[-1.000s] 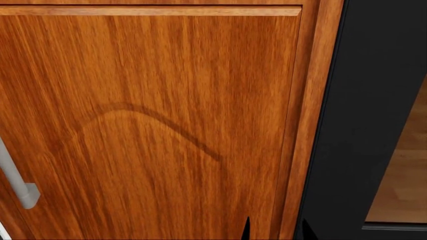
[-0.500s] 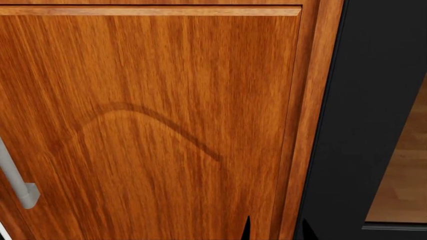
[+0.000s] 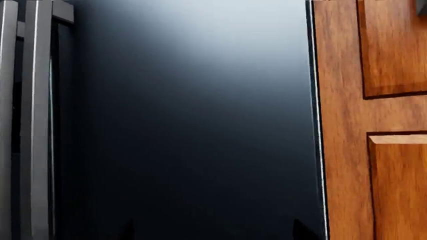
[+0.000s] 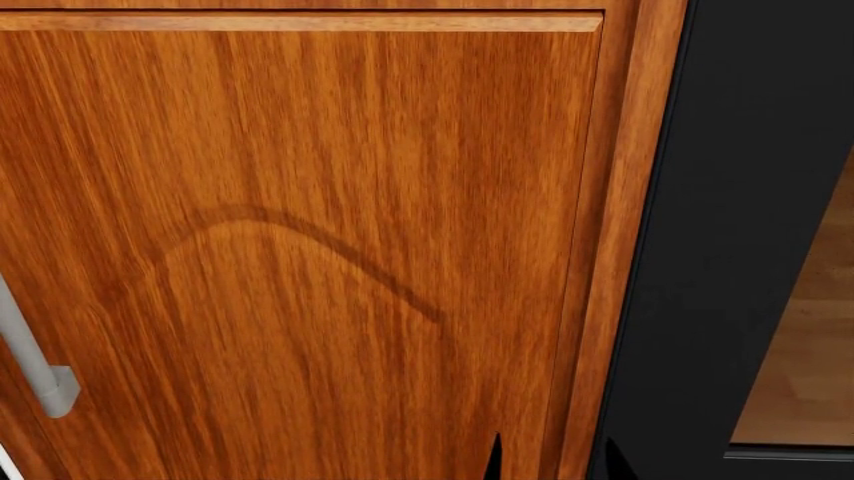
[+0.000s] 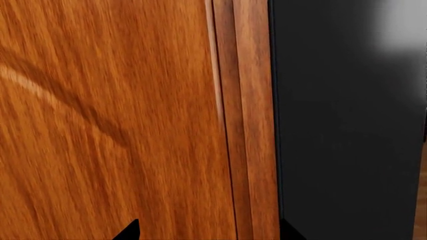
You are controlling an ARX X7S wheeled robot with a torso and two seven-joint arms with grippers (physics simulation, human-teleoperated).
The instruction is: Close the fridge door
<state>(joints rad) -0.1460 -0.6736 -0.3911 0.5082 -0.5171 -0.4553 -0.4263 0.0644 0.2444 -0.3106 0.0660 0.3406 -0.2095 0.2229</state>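
The fridge door [image 3: 193, 120] fills the left wrist view as a glossy black panel. Its long vertical bar handle [image 3: 37, 120] runs along one side and a thin white edge [image 3: 319, 150] along the other, against reddish wood. My left gripper [image 3: 211, 232] is open, its two dark fingertips [image 3: 127, 231] wide apart close in front of the panel with nothing between them. My right gripper [image 5: 208, 232] is open too, facing a wood cabinet door; its tips also poke in at the head view's lower edge [image 4: 551, 462]. The fridge door does not show in the head view.
A reddish wood cabinet door [image 4: 307, 250] with a grey metal handle [image 4: 34, 365] fills most of the head view, very close. Right of it stands a black oven frame [image 4: 721, 220] with a glass window [image 4: 807, 340]. More wood cabinet panels [image 3: 393, 150] border the fridge door.
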